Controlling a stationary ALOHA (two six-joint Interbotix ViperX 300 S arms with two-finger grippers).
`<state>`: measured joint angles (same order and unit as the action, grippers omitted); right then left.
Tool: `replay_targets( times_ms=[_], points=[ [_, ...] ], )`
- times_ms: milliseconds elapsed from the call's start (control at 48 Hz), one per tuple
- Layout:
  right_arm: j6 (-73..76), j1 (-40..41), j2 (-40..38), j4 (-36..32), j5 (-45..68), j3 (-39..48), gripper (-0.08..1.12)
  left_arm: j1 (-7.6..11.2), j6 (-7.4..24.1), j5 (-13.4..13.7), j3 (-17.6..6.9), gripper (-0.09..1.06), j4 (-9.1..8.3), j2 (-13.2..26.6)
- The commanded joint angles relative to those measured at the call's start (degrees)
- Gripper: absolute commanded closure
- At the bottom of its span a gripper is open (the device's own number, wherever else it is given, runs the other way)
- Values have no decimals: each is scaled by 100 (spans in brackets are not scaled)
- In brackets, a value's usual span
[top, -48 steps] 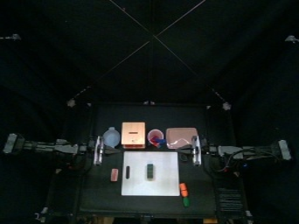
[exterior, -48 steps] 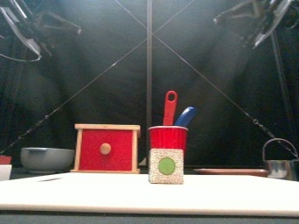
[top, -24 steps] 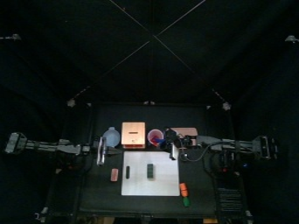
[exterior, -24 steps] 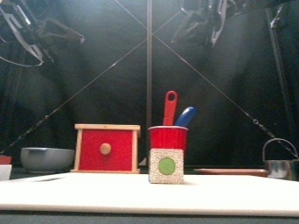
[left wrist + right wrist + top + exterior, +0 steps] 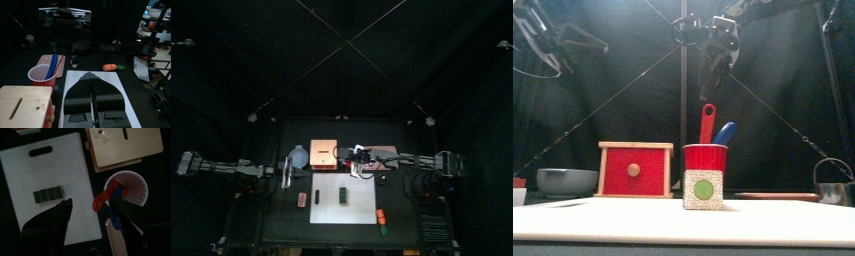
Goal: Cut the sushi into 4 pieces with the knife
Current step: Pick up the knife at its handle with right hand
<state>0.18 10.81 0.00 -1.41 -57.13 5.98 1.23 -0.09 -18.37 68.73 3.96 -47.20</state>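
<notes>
A dark green sushi roll (image 5: 342, 196) lies whole on the white cutting board (image 5: 358, 185); from the front I see its end (image 5: 704, 189). Behind it stands the red cup (image 5: 704, 157), holding a red knife (image 5: 708, 120) and a blue knife (image 5: 726, 132). My right gripper (image 5: 358, 159) hangs high above the cup with its jaws open and nothing in them. In the right wrist view the cup (image 5: 130, 187), the red knife (image 5: 105, 196) and the sushi (image 5: 50, 194) lie below the gripper (image 5: 89, 204). My left gripper (image 5: 285, 173) rests shut at the board's left edge.
The wooden box (image 5: 322, 154) with its red drawer front (image 5: 635, 170) stands left of the cup, the blue-grey bowl (image 5: 298, 157) beyond it. The pink tray (image 5: 382, 152) lies under my right arm. A metal cutter (image 5: 831, 186) sits at the right. Small toys (image 5: 382, 215) lie by the board.
My right arm has swung in from the table's right side to above the red cup, and its jaws have gone from shut to open. The left arm has moved only slightly.
</notes>
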Motion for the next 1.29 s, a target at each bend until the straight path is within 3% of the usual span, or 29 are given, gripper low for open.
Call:
replay_targets(
  times_ms=[21, 458, 1021, 1146, 1292],
  points=[
    [-18, 26, 176, -105, -457, -404, 12, 9, -9, -53, -79, 97, 26, 18],
    [-343, -18, 1037, -246, -1477, -1099, 12, 9, -9, -53, -44, 97, 26, 18],
    [-360, 26, 1327, -554, -1784, -1336, 13, 9, -9, -53, 26, 97, 26, 18],
    [-369, 26, 1354, -571, -1784, -1336, 22, 0, -9, -53, 26, 97, 26, 18],
    [-369, 26, 1371, -571, -1811, -1336, 43, -18, -9, -53, 26, 97, 26, 18]
  ],
)
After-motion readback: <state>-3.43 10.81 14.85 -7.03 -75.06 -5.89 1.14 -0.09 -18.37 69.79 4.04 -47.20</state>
